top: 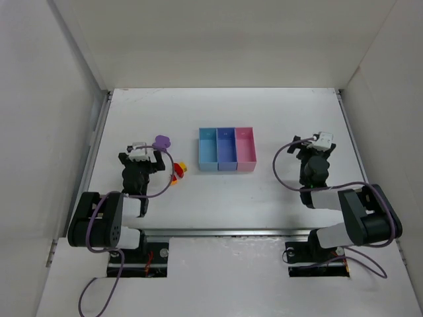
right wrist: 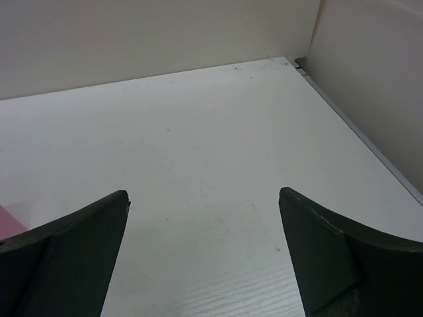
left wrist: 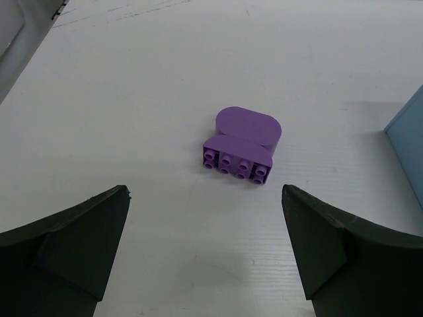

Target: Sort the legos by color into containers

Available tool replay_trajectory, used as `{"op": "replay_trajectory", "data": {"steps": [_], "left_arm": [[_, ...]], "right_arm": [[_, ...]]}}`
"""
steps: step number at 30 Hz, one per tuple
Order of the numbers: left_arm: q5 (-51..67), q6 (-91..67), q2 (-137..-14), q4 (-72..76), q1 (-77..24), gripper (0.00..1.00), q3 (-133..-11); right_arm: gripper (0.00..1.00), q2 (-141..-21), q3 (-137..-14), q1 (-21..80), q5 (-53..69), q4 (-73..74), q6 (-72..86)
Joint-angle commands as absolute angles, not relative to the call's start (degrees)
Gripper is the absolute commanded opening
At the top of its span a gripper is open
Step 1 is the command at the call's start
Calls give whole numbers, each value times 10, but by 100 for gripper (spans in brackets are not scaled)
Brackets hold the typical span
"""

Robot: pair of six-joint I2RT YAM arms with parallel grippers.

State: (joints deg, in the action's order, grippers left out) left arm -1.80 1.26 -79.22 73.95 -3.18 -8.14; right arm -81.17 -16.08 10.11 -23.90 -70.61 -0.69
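A purple lego (left wrist: 241, 145) lies on the white table just ahead of my left gripper (left wrist: 205, 191), which is open and empty and not touching it. In the top view the purple lego (top: 162, 141) sits at the far right of the left gripper (top: 148, 153). A red lego (top: 176, 176) and a yellow-orange lego (top: 182, 169) lie together to the gripper's right. The light blue bin (top: 208, 149), periwinkle bin (top: 227, 149) and pink bin (top: 245, 149) stand joined at the table's middle. My right gripper (top: 305, 146) is open and empty over bare table (right wrist: 203, 193).
White walls enclose the table on the left, back and right. The light blue bin's wall (left wrist: 406, 142) shows at the right edge of the left wrist view. A pink bin corner (right wrist: 9, 222) shows at the left of the right wrist view. Purple cables loop near both arms.
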Motion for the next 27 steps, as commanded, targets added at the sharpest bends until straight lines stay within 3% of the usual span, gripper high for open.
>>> {"op": "replay_trajectory", "data": {"steps": [1, 2, 3, 7, 8, 10, 12, 13, 18, 22, 27], "left_arm": [[-24, 24, -777, 877, -39, 100, -79], [-24, 24, -777, 877, -40, 100, -79], [-21, 32, -777, 877, -46, 100, -79], [-17, 38, -740, 885, -46, 100, -60], [-2, 43, -659, 829, -51, 100, -83], [92, 142, -584, 569, -59, 100, -160], [134, 228, -547, 425, -75, 100, -292], [91, 249, -547, 347, -81, 100, -331], [-138, 328, -560, 335, -107, 100, -487], [-239, 272, -574, 308, -112, 100, -550], [-64, 263, -626, -17, -119, 100, -668]], "right_arm": [[100, -756, -217, 103, -229, -584, -25], [100, -743, -251, 103, -222, -583, -25], [100, -737, -291, 103, -222, -446, -31], [100, -745, -486, 125, -256, -224, -106], [100, -745, -554, 132, -278, -195, -124], [100, -751, -610, 148, -324, -155, -177], [100, -751, -668, 179, -369, -155, -226], [100, -751, -684, 187, -369, -155, -273], [100, -762, -775, 215, -331, -155, -347], [100, -767, -782, 228, -268, -155, -367], [100, -759, -782, 261, -214, -155, -299]]}}
